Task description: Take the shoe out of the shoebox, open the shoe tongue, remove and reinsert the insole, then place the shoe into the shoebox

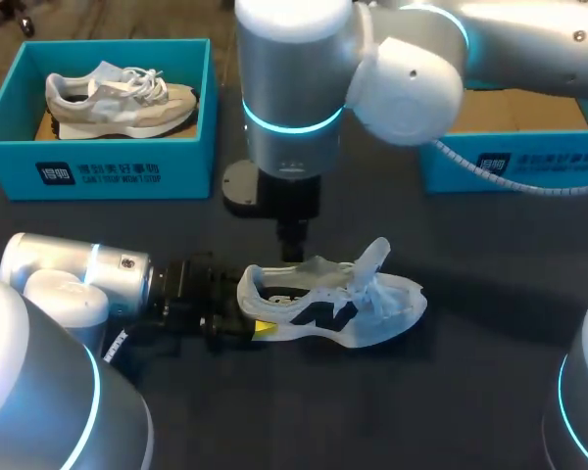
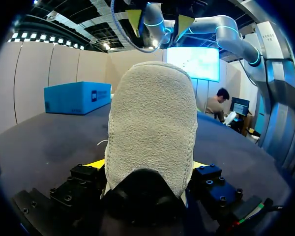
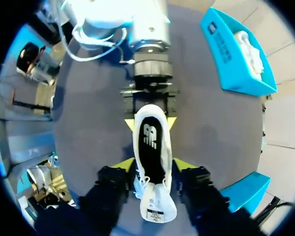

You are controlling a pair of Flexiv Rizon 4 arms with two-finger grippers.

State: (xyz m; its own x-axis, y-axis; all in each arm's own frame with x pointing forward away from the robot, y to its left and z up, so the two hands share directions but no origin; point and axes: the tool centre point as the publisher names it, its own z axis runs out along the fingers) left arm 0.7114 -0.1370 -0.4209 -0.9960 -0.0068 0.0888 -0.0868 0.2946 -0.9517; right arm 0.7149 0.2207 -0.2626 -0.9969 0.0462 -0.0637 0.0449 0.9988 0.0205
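The fuzzy heel of the shoe (image 2: 151, 128) is pinched in the left gripper (image 2: 147, 164) — a yellow tip on each side. A blue shoebox (image 2: 77, 97) sits at ten o'clock from it, well apart.

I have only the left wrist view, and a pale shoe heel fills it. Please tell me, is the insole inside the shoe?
Observer: Yes. The black insole lies inside the white shoe.
Operator: Is the tongue open?
Observer: Yes. The tongue stands lifted, away from the opening.
Operator: Is something in the far left shoebox?
Observer: Yes. A beige sneaker lies in that blue shoebox.
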